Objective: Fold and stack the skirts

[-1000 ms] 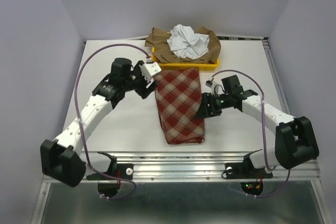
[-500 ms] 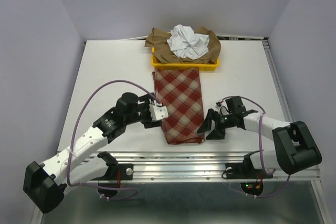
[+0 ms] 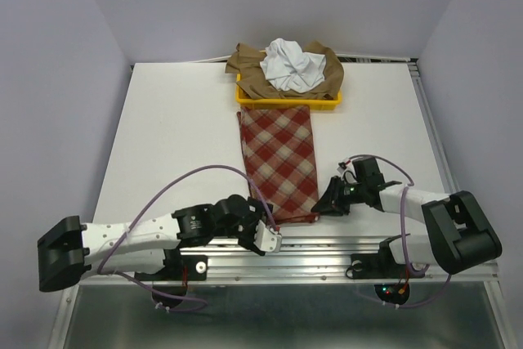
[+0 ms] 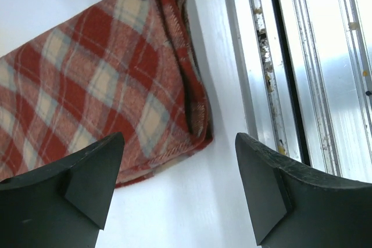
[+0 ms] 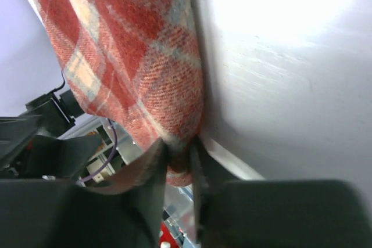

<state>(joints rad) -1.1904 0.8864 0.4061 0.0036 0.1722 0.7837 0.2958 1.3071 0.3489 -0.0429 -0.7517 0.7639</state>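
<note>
Checked skirt (image 3: 278,161) lies flat on the table (image 3: 180,128) as a long folded strip running from far to near. Left hand (image 3: 270,239) is at the skirt's near-left corner, fingers wide apart and holding nothing. In the left wrist view that corner sits between the two fingers, one over the cloth and the other over bare table beside the metal rail (image 4: 261,85). Right hand (image 3: 331,202) is at the skirt's near-right corner, and the right wrist view shows its fingers pinched together on the cloth edge. Yellow tray (image 3: 286,102) sits just beyond the skirt's far end. Tan skirt (image 3: 249,71) is heaped in the tray with the white skirt (image 3: 292,64) crumpled on top.
</note>
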